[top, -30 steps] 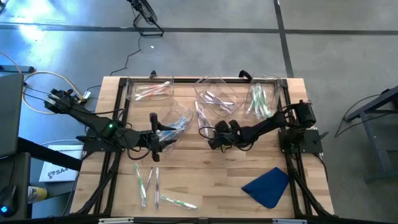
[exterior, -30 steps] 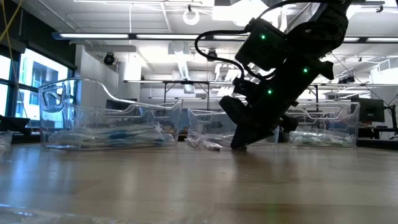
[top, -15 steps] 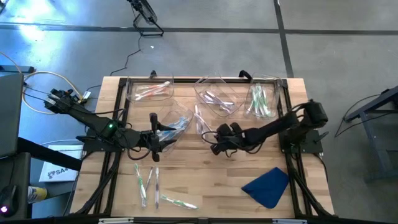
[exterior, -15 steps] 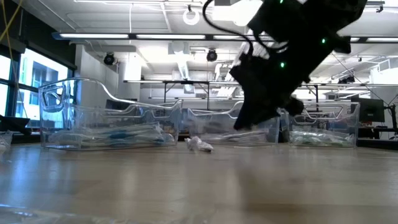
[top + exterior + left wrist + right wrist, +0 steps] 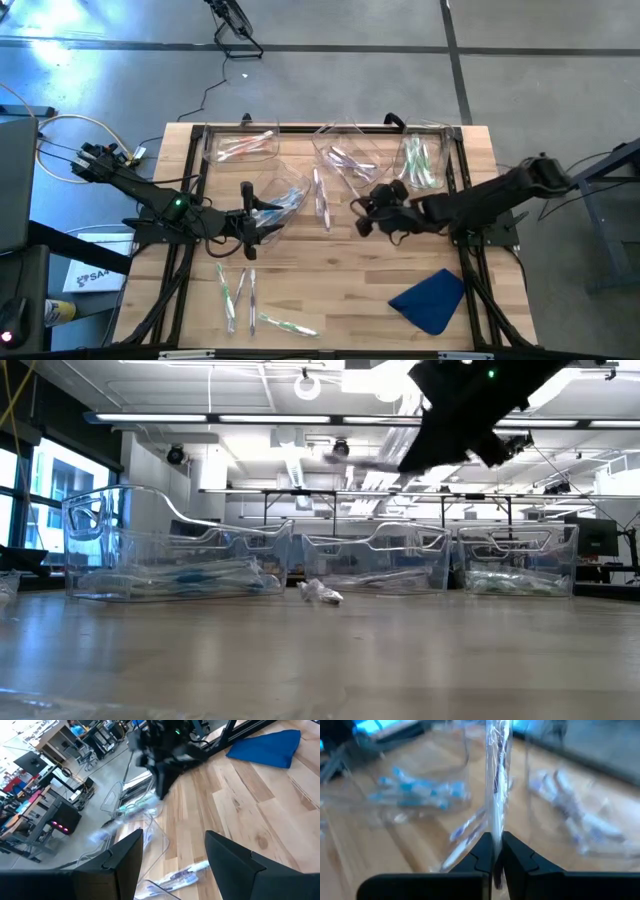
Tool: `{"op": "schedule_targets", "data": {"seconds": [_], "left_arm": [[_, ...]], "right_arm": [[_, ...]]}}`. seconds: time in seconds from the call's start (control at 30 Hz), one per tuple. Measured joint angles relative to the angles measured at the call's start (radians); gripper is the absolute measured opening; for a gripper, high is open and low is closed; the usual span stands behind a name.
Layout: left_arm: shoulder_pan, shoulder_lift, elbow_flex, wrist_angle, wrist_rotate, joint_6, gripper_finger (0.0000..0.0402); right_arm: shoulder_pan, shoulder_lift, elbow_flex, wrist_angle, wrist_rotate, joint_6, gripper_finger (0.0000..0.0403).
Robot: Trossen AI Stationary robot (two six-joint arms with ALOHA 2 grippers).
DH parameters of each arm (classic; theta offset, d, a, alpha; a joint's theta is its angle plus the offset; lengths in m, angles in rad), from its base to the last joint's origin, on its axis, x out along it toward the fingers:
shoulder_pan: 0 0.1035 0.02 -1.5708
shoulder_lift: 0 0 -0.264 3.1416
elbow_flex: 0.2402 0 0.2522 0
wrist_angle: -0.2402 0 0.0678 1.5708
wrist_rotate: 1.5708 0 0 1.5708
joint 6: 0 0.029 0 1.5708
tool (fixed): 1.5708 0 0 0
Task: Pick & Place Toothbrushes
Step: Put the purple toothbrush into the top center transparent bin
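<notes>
High view: the right gripper point(image 5: 362, 213) is raised over the wooden table point(image 5: 350, 280) near the middle clear bin point(image 5: 345, 158), while the left gripper point(image 5: 250, 222) is half open beside another bin.

Low view: the right arm point(image 5: 470, 410) is seen lifted high.

Left wrist view: a wrapped toothbrush point(image 5: 175, 876) is shown lying on the wood.

Right wrist view: a wrapped toothbrush point(image 5: 497, 770) is clamped upright between closed fingers point(image 5: 482, 857).

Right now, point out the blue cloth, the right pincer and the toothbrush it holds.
blue cloth point(image 5: 432, 299), high view, middle of the fabric
right pincer point(image 5: 495, 849), right wrist view, between fingertips
toothbrush point(image 5: 498, 775), right wrist view, wrapped shaft
</notes>
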Motion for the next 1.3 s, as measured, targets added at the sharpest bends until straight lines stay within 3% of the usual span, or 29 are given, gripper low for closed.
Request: {"op": "schedule_targets", "data": {"seconds": [0.2,0.4,0.67,1.3], "left_arm": [[0.000,0.000,0.000,0.000,0.000,-0.006,0.0207],[0.000,0.000,0.000,0.000,0.000,-0.007,0.0207],[0.000,0.000,0.000,0.000,0.000,-0.008,0.0207],[0.000,0.000,0.000,-0.006,0.000,-0.015,0.0207]], "right_arm": [[-0.097,-0.083,0.001,-0.018,0.019,-0.072,0.0015],[-0.252,-0.077,0.002,-0.032,-0.116,-0.097,0.0015],[-0.401,-0.076,0.001,-0.124,-0.220,-0.097,0.0015],[-0.527,0.107,0.001,-0.020,-0.375,-0.166,0.0015]]}}
